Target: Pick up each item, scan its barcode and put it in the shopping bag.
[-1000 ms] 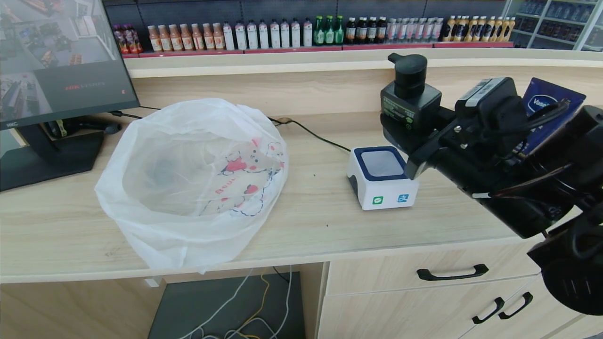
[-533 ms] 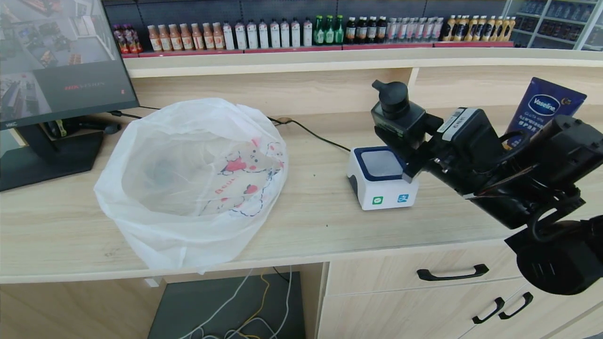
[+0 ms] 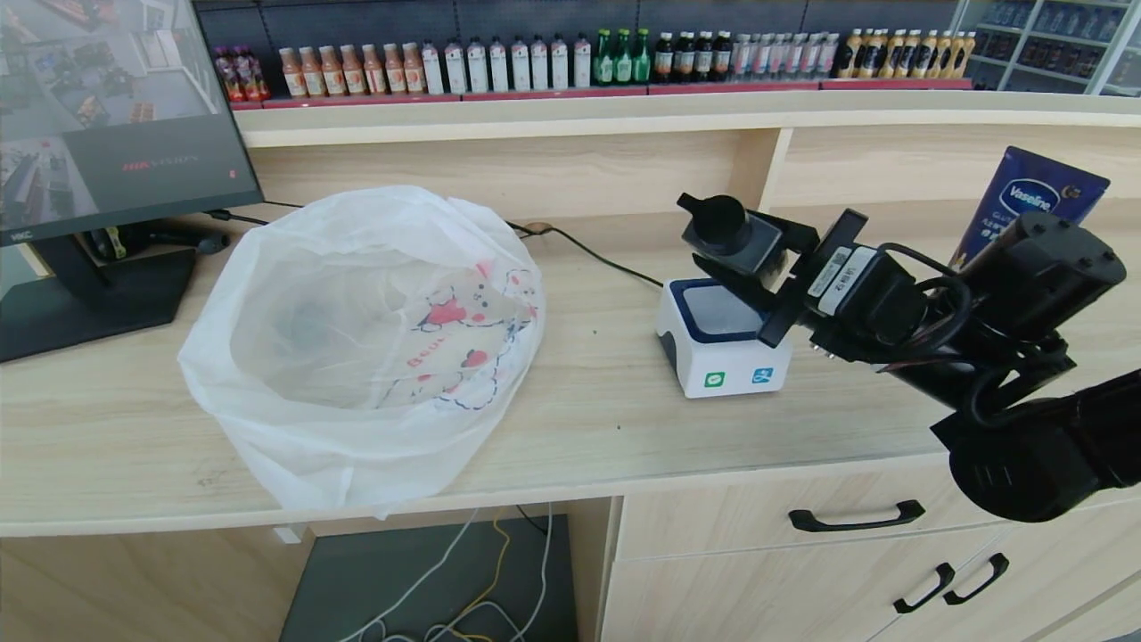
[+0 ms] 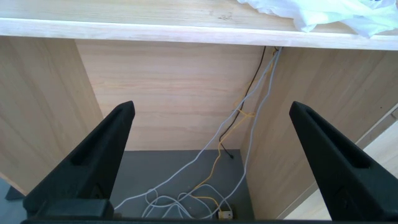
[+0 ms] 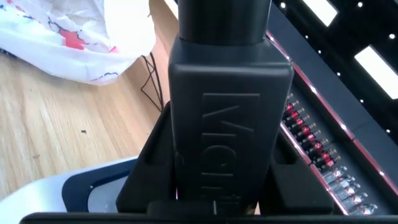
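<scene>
Left gripper: jaws spread wide and empty, below the counter edge, cables beyond it. Right gripper: clamped on the black bottle, held tilted over the scanner directly beneath. Shopping bag stands open well to that gripper's left, and a blue tube is upright behind its arm.

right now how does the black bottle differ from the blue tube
The black bottle is held tilted above the scanner by the right gripper; the blue tube stands farther back, untouched. The bottle is boxy with a round cap; the tube is flat. Both are dark.
</scene>
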